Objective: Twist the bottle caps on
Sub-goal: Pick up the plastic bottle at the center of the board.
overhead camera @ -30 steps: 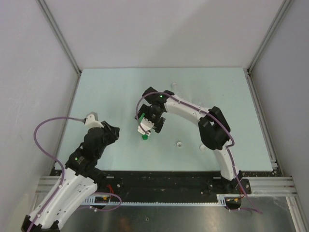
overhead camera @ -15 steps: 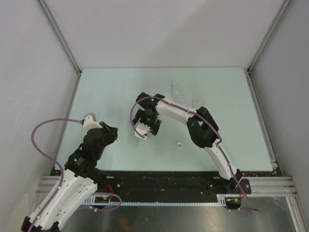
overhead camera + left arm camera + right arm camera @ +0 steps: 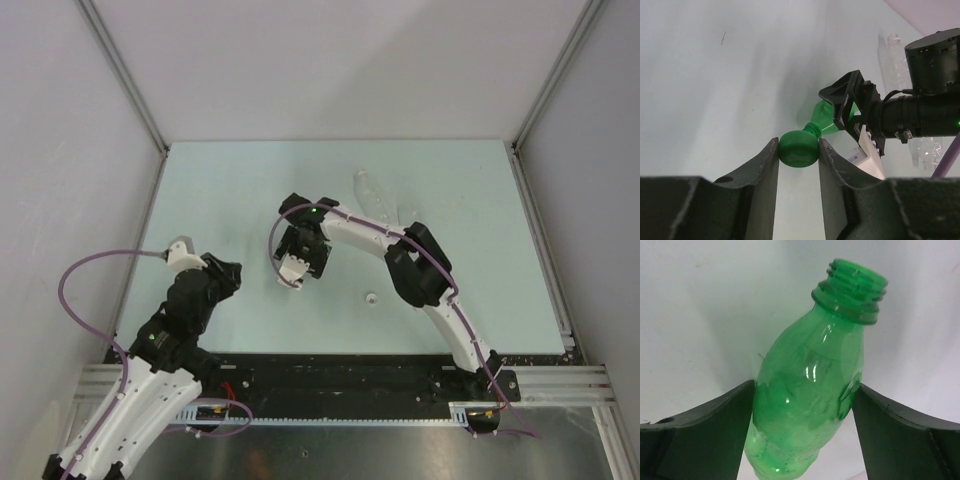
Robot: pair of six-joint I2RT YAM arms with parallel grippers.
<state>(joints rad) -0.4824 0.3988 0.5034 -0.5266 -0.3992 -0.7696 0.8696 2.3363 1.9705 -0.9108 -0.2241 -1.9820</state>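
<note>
A dark green bottle cap (image 3: 799, 148) sits pinched between my left gripper's (image 3: 798, 144) fingers. Beyond it, the translucent green bottle (image 3: 826, 120) points its open neck toward the cap. Whether cap and neck touch cannot be told. The right wrist view shows that green bottle (image 3: 812, 375) tilted, threads bare, with both fingers of my right gripper (image 3: 804, 390) against its body. From above, the right gripper (image 3: 298, 262) hides the bottle. The left gripper (image 3: 224, 272) is a short way to its left.
A clear ribbed bottle (image 3: 372, 190) lies at the back beside the right arm, and shows again as a clear bottle (image 3: 894, 55) in the left wrist view. A second clear bottle (image 3: 925, 146) lies behind the right wrist. A small white cap (image 3: 370, 297) rests on the mat (image 3: 230, 190).
The right gripper came down over the green bottle, its jaws narrowing onto it. The left arm shifted slightly, still holding the green cap.
</note>
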